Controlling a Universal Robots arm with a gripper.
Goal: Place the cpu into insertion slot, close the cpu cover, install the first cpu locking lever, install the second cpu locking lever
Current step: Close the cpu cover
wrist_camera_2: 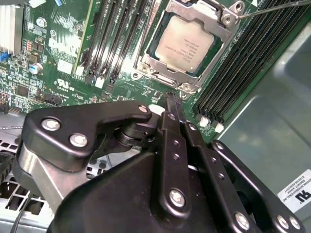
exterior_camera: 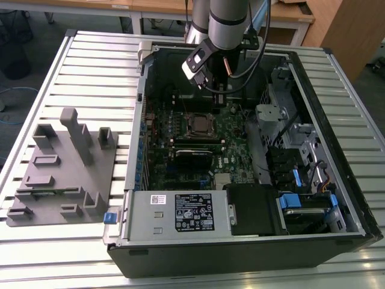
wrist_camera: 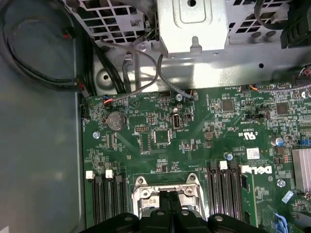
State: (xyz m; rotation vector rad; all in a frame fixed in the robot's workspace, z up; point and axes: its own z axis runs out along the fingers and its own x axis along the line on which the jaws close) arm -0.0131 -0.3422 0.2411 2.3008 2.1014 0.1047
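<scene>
The pincer [wrist_camera_2: 171, 108] has its two black fingers pressed together with nothing between them, the tips hanging just above the green circuit board [wrist_camera_2: 58, 63] at the near edge of the socket, apart from it as far as the second wrist view shows. In the first wrist view the same closed tips [wrist_camera: 170, 198] sit over the middle of the socket's silver frame. In the exterior view the pincer [exterior_camera: 220, 99] points down into the open computer case [exterior_camera: 337, 120], just beyond the insertion slot [exterior_camera: 200, 124], and the grey arm [exterior_camera: 228, 18] drops nearly straight from above, with a white-fronted block on its wrist towards the exterior view's left. The cpu [wrist_camera_2: 182, 44] lies flat in the slot, its dull grey metal top showing through the square window of the cpu cover [wrist_camera_2: 210, 17], which lies closed over its edges. A thin metal lever rod [wrist_camera_2: 272, 7] runs away from one corner of the cover; I cannot tell whether it is latched. Long black memory slots [wrist_camera_2: 112, 34] flank the socket on both sides. The case rests on a slatted metal table [exterior_camera: 90, 60], beside a grey fixture block [exterior_camera: 66, 168] at the exterior view's left.
</scene>
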